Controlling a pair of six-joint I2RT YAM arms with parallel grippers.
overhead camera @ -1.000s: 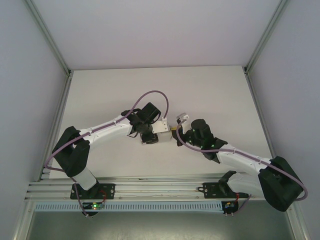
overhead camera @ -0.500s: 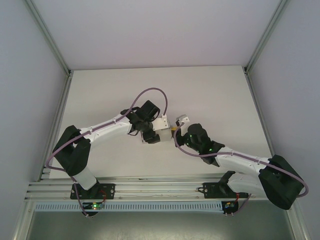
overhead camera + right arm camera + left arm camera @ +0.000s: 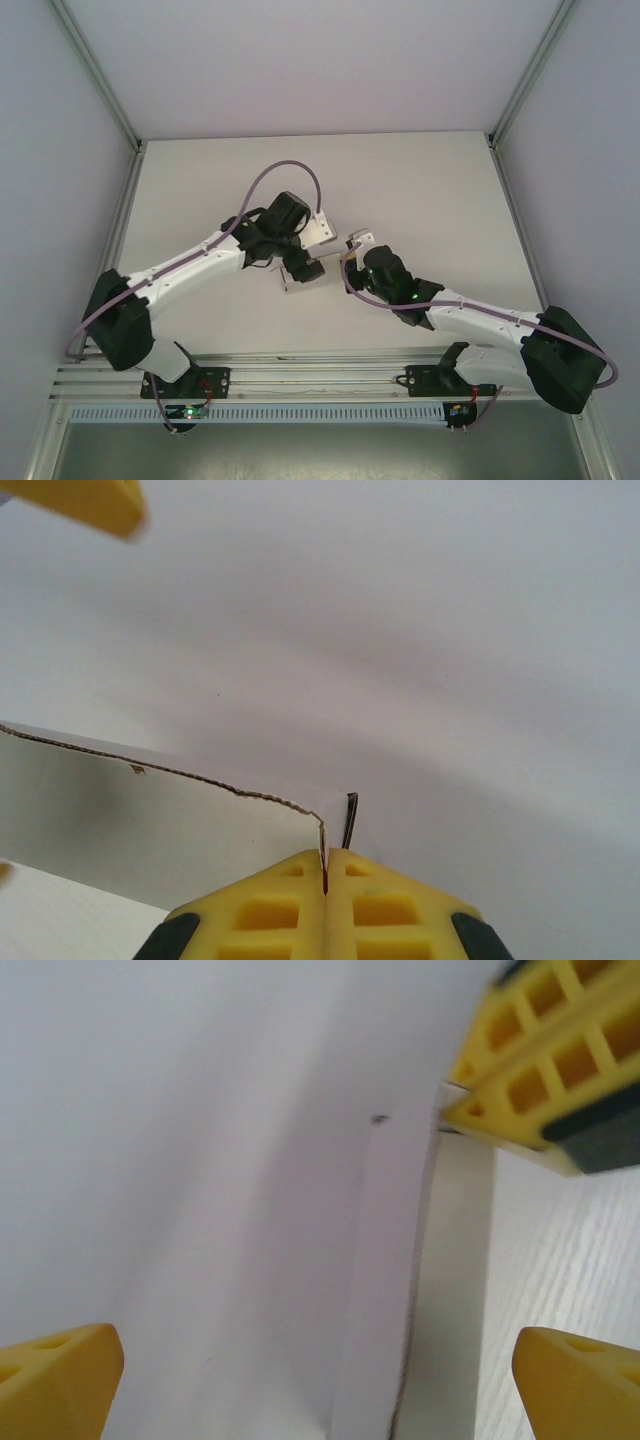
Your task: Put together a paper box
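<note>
Left claw [image 3: 320,1390] had just opened wide, and its yellow fingers stood well apart on both sides of the paper box [image 3: 250,1210]. One second before, it was about half closed on the card. Right claw [image 3: 327,865] stayed closed, pinching a thin edge of the box from its 3 o'clock side. The box sat near the middle of the table [image 3: 420,180]. I judge that the left arm let go so it could take a new hold for the next fold.

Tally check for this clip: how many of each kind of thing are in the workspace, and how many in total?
Box: 1
Grippers: 2, left gripper and right gripper
Table: 1
Total: 4
</note>
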